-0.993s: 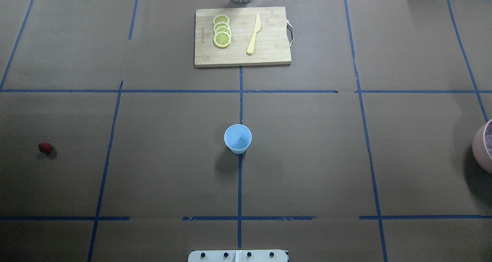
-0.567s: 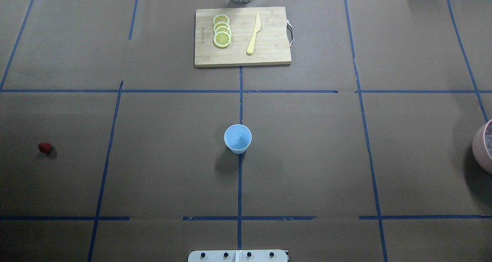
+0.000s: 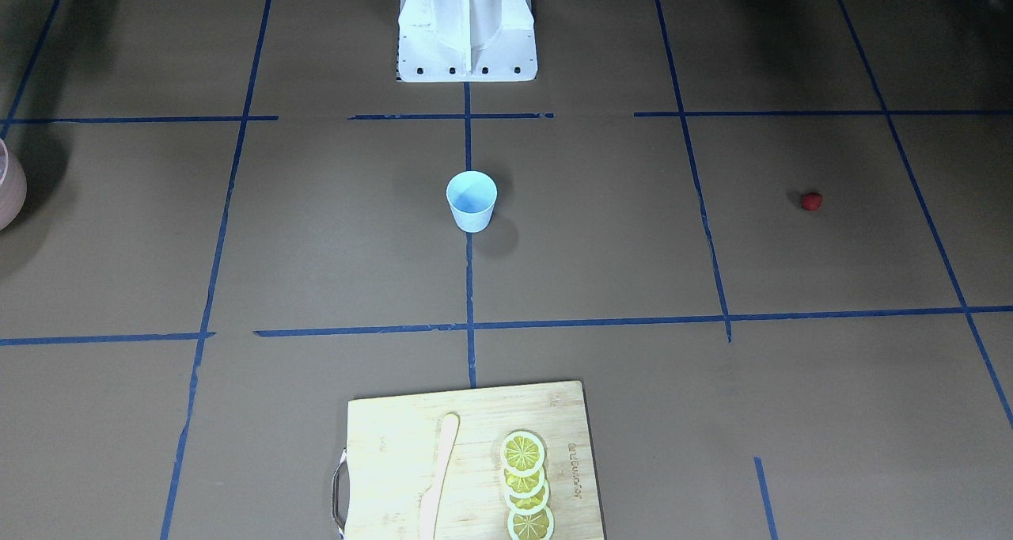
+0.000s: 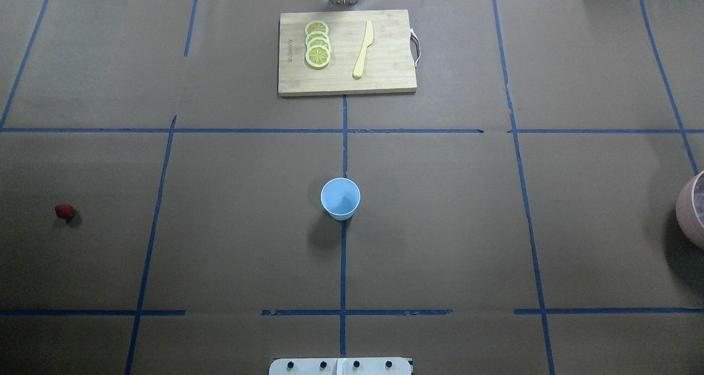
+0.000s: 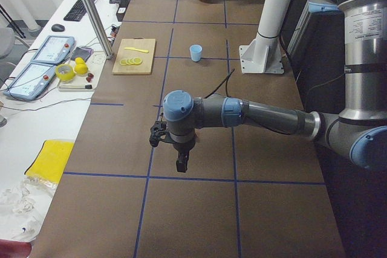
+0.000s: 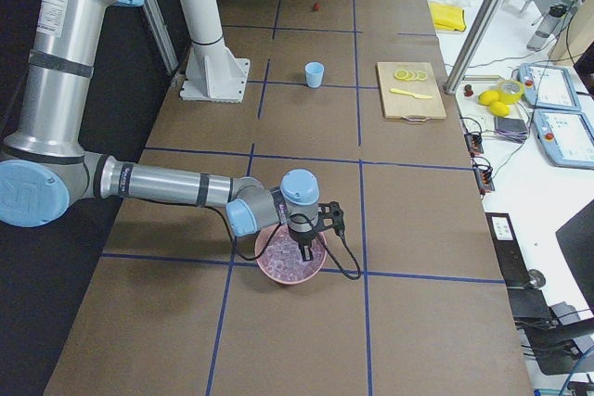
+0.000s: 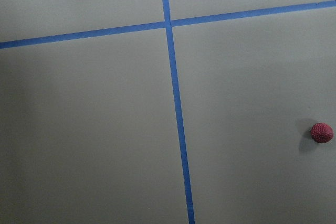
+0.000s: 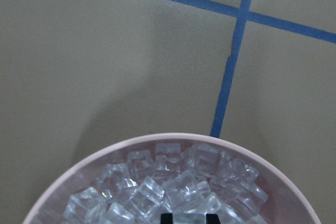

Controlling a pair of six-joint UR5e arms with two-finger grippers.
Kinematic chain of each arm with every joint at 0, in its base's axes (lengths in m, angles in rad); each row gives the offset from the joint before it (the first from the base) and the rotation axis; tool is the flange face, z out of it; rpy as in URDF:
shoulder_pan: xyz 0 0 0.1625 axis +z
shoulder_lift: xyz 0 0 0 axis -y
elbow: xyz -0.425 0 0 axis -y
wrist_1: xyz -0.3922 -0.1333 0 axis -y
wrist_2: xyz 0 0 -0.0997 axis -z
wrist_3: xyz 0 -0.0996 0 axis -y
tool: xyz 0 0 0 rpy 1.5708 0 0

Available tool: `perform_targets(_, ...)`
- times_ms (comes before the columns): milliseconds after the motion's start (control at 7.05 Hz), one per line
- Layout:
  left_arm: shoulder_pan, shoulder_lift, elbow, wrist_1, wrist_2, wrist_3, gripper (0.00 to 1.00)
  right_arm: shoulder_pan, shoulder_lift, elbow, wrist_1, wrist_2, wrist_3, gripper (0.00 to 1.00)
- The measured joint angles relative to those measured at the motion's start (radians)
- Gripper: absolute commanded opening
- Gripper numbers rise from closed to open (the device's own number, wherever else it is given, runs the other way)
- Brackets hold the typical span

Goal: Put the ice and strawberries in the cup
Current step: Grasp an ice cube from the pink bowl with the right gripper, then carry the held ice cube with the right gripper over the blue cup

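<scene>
Ice (image 8: 178,187) fills a pink bowl (image 4: 690,213) at the right edge of the table (image 4: 440,226), and the right end effector (image 6: 307,249) hangs directly over it, evidently placed there to pick a cube. Only the dark tips of its fingers (image 8: 167,217) show at the bottom of the wrist view. They sit apart above the heap, but it cannot be told whether they grip anything. The light-blue cup (image 4: 340,198) stands upright, apparently with nothing in it, on the centre tape line, probably set there so either arm can reach it. The lone strawberry (image 4: 64,211) lies well apart from it on the left side. The left end effector (image 5: 181,162) points down above the table nearby, the berry sitting at the right edge of its wrist view, which suggests a pick is being lined up. How far it is open cannot be told. A cutting board (image 4: 346,53) with lemon slices (image 4: 318,45) and a yellow knife (image 4: 363,49) sits at the far side, clear of the task.
</scene>
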Motion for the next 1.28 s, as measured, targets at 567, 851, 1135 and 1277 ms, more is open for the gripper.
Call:
perform_targets(567, 0.001, 0.000, 0.001, 0.000, 0.000, 0.001, 1.00, 0.043, 0.038, 0.170, -0.010, 0.032, 0.053, 0.02)
perform_targets(851, 0.001, 0.000, 0.003, 0.001, 0.000, 0.000, 1.00, -0.006, 0.126, 0.188, -0.006, 0.058, 0.251, 0.02)
perform_targets(1135, 0.002, 0.000, 0.003, 0.001, 0.000, 0.000, 1.00, -0.135, 0.233, 0.193, -0.008, 0.038, 0.388, 0.00)
perform_targets(1277, 0.002, -0.001, 0.003, 0.001, 0.000, 0.001, 1.00, -0.222, 0.292, 0.191, -0.017, -0.001, 0.461, 0.00)
